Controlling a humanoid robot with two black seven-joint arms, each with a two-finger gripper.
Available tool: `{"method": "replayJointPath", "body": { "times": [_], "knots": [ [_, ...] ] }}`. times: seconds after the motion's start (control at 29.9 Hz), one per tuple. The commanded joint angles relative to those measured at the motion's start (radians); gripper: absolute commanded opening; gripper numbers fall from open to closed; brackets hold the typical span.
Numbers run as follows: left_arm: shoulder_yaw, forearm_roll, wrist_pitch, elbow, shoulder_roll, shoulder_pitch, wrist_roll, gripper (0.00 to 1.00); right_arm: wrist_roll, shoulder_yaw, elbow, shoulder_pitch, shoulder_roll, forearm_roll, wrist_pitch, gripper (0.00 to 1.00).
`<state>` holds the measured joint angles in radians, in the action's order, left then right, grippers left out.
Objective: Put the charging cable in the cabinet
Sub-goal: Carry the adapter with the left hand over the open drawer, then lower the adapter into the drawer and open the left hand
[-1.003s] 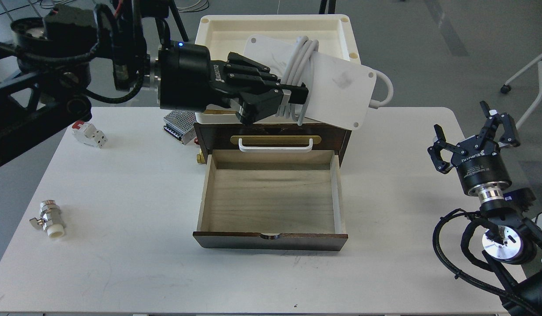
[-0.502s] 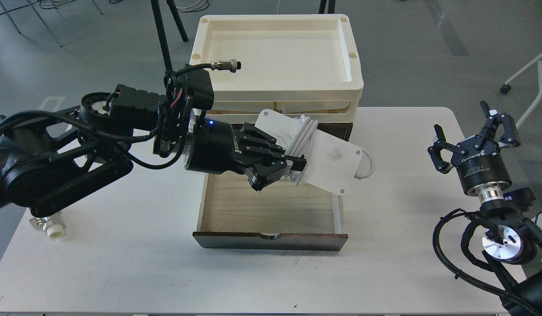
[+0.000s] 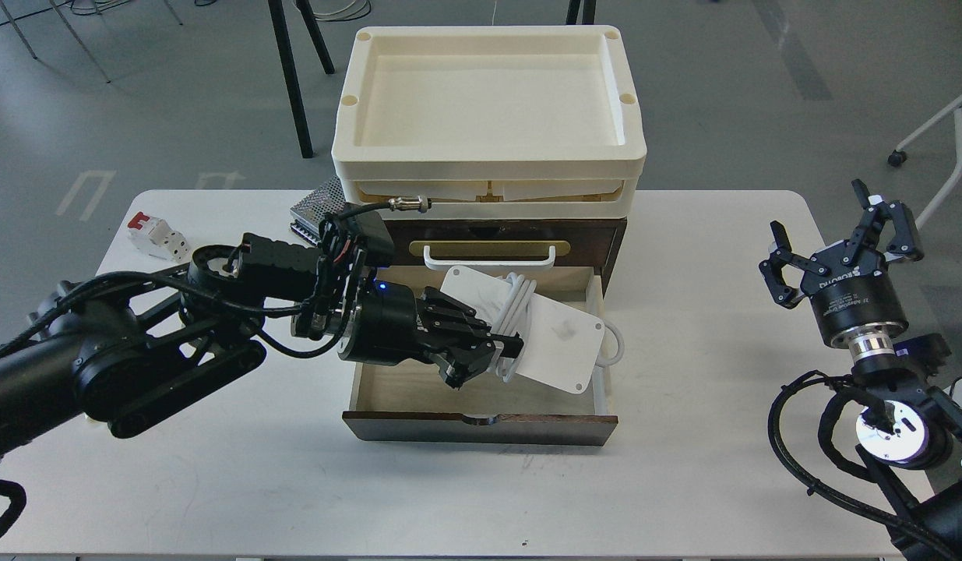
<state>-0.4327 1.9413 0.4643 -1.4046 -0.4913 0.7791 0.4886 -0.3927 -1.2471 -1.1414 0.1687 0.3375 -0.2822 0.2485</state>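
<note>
The white surface [image 3: 216, 467] carries everything here, and the big change on it is the descent of the left arm: a second ago it held the charging cable [image 3: 543, 335] high in front of the cream trays [image 3: 488, 156], half a second ago level with the cabinet [image 3: 613, 241] front, and now the block hangs tilted above the open drawer [image 3: 481, 427], its right corner over the drawer's right wall. That puts the task near its end; what remains, as I judge it, is to set the block flat on the drawer floor and let go, and perhaps shut the drawer. Whether the block already touches the floor I cannot tell from this angle. The left pincer [image 3: 502, 360] is clamped across the wound cord at the block's middle; the right pincer [image 3: 839, 241] stands off at the right edge with fingers spread, holding nothing. Counting: one cabinet with one drawer pulled out, what look like two stacked trays, one cable block, one perforated metal box [image 3: 313, 209], one white-and-red breaker [image 3: 157, 236].
</note>
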Motion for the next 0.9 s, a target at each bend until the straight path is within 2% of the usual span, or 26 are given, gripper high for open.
{"method": "replayJointPath", "body": {
  "times": [0.0,0.2,0.47,0.87],
  "knots": [
    [0.0,-0.001,-0.032,0.047,0.005,-0.015,0.0,0.03,0.0,0.0,0.0,0.0,0.0,0.0,0.0,0.99],
    [0.002,-0.001,-0.076,0.163,0.039,-0.044,0.0,0.03,0.0,0.0,0.0,0.0,0.0,0.0,0.0,1.0],
    [0.003,0.014,-0.088,0.188,0.063,-0.09,0.0,0.03,0.0,0.0,0.0,0.0,0.0,0.0,0.0,0.99],
    [0.003,0.028,-0.122,0.325,0.134,-0.095,0.0,0.06,0.0,0.0,0.0,0.0,0.0,0.0,0.0,0.99]
  ]
}}
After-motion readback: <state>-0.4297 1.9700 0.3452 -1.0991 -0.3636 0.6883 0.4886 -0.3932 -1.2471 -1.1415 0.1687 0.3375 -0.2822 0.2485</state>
